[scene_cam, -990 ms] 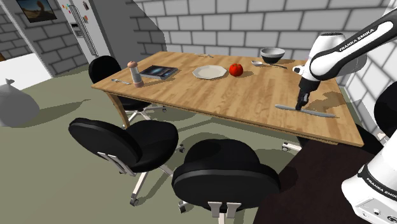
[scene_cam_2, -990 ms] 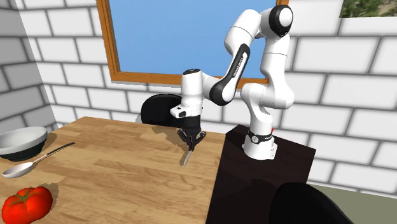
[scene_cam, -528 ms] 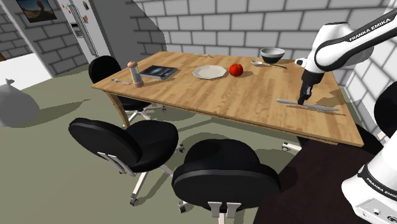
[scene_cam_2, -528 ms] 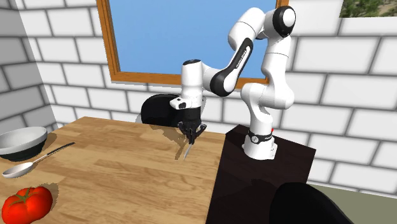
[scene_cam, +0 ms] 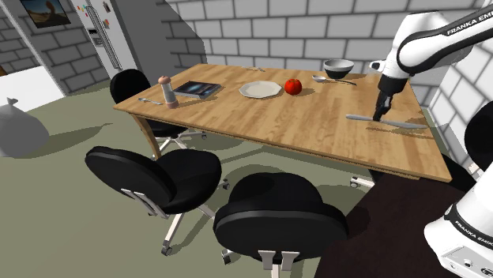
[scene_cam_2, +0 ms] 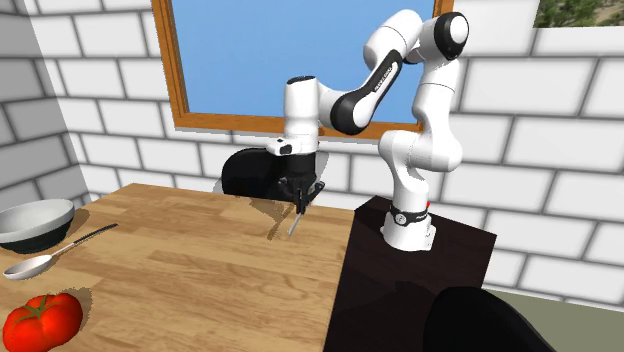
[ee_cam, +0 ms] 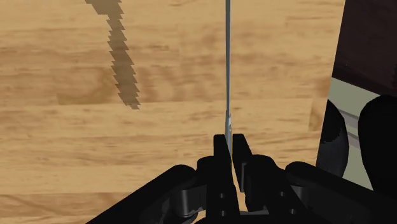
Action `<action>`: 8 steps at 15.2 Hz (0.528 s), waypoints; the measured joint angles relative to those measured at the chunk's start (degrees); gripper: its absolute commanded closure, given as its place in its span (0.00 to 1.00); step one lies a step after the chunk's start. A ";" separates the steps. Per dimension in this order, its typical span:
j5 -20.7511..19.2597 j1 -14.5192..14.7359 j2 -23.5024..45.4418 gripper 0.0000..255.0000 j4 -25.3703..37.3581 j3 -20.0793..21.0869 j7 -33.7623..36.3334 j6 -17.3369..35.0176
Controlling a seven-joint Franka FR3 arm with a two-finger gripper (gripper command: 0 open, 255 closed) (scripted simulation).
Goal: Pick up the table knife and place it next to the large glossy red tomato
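Across the shoulder view's middle, a long wooden table (scene_cam: 316,118), seen again from its other end in the second exterior view (scene_cam_2: 200,270). Above its near-stand end, the white Franka arm (scene_cam: 430,39), bent high and reaching down from the dark box stand (scene_cam_2: 430,260). Around the table's near side, three black office chairs (scene_cam: 158,178), one of them at the far end (scene_cam: 130,83). On the floor at the shoulder view's left, a grey sack (scene_cam: 20,130). Behind the arm in the second exterior view, a wood-framed window (scene_cam_2: 250,60) in a white brick wall.

On the tabletop, toward the wall side: a grey bowl (scene_cam: 338,67), a pale plate (scene_cam: 261,89), a dark book (scene_cam: 196,89), the red tomato (scene_cam: 293,86) between plate and bowl, a pepper mill (scene_cam: 167,92) near the book, and a spoon (scene_cam: 328,78) just beside the bowl.

At the arm's tip, the black gripper (scene_cam: 381,117) pointing down, fingers (ee_cam: 221,149) clenched on the table knife (scene_cam: 403,124). Held roughly level, clear of the wood, with its shadow apart from it on the boards below. In the wrist view, seen edge-on as a thin grey line (ee_cam: 227,63) running out from between the fingertips. Near the table's edge by the stand, well apart from the tomato.
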 measured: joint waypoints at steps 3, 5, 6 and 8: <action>0.03 -0.14 -1.41 1.00 1.45 0.59 0.15 -2.83; 0.12 -0.19 -2.24 1.00 2.60 0.95 0.19 -4.78; 0.12 -0.24 -2.69 1.00 3.03 1.15 0.24 -5.66; 0.17 -0.33 -3.69 1.00 3.97 1.62 0.40 -7.59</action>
